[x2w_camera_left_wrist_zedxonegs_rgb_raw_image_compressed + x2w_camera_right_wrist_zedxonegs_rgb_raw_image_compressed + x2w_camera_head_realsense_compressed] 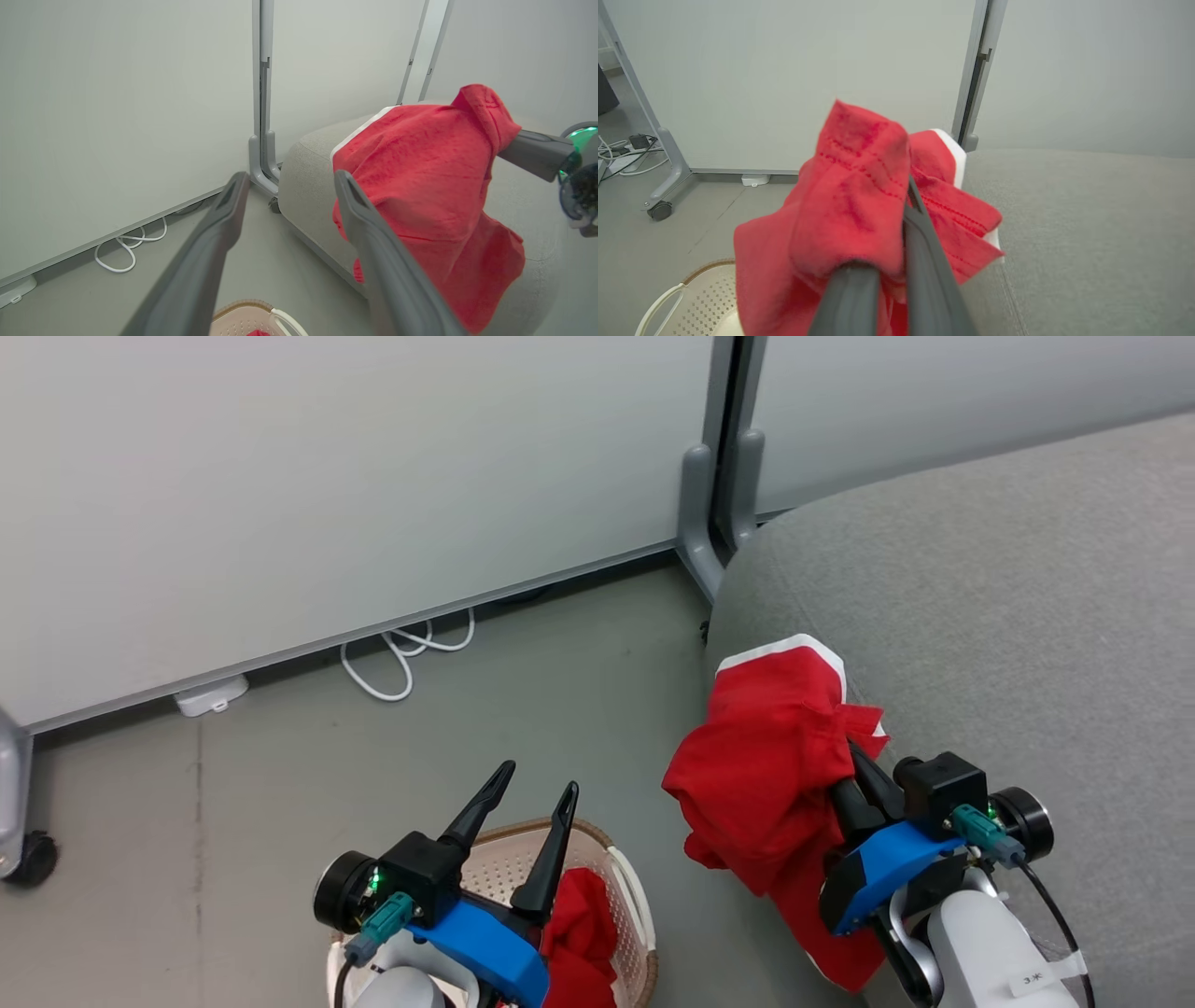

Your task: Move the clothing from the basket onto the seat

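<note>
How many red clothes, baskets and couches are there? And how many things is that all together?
red clothes: 2, the held garment pinched in the right end effector and the basket garment
basket: 1
couch: 1
total: 4

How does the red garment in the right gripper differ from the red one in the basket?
The held garment hangs from the shut right gripper at the edge of the seat; the basket garment lies bunched in the basket. The held garment shows white trim; the basket garment shows plain red, partly hidden. Both are bright red cloth.
</note>
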Controlling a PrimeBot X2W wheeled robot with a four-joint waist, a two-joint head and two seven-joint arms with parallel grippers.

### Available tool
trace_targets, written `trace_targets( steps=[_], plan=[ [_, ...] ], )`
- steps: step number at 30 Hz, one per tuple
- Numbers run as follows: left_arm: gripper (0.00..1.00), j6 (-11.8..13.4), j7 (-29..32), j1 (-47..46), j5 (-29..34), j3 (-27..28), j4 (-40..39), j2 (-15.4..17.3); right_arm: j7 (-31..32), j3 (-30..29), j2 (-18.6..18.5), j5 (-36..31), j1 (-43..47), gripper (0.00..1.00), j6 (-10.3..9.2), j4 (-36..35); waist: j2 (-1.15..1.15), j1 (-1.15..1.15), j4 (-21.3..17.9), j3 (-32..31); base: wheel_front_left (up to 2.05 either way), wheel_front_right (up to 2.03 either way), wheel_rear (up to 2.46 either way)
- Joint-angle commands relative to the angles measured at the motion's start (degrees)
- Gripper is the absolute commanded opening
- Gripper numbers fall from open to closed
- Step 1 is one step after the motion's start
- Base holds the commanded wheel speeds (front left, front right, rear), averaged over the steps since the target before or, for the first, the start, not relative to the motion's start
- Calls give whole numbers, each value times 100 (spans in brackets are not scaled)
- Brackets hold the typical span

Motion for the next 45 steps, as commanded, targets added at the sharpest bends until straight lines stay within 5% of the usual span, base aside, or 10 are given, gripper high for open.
trace_targets(
  steps=[1,25,45],
  plan=[
    [100,-6,-16,-80,8,-11,4,34,-36,-5,-12,15,-45,0,2,-37,0,0,-306,94,0,0,0],
    [100,-6,-16,-116,72,91,88,106,-180,19,-11,187,-28,0,1,56,0,0,-1714,304,0,0,0],
    [100,-6,-16,-202,92,19,10,141,-238,-138,-12,304,-129,0,2,106,0,0,-1721,437,0,0,0]
  ],
)
